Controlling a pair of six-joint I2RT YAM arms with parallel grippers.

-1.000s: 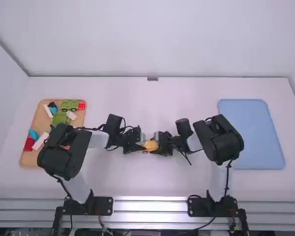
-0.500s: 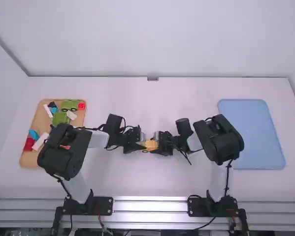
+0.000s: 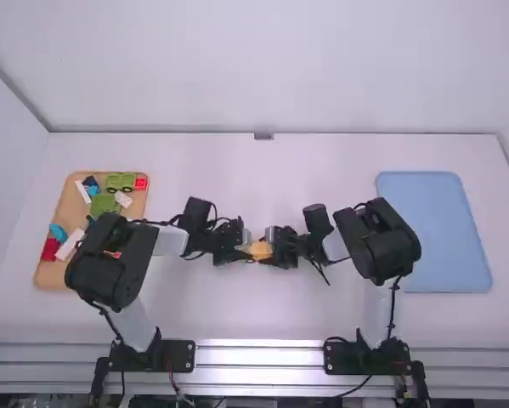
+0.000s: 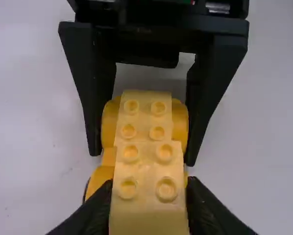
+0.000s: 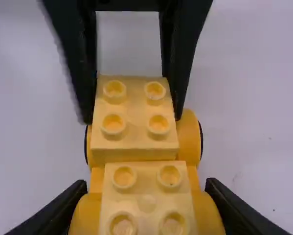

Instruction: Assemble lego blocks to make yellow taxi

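Blocks (image 3: 104, 204) sit in the tan tray (image 3: 48, 279); left fingers (image 3: 243, 247) and right fingers (image 3: 273, 248), parted, grip the yellow taxi (image 4: 146, 169).

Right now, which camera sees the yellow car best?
The right wrist view, because the yellow car looks biggest there, with eight bumps on top. The left wrist view shows eight bumps too, but a bit smaller. In the high view it's a tiny yellow patch.
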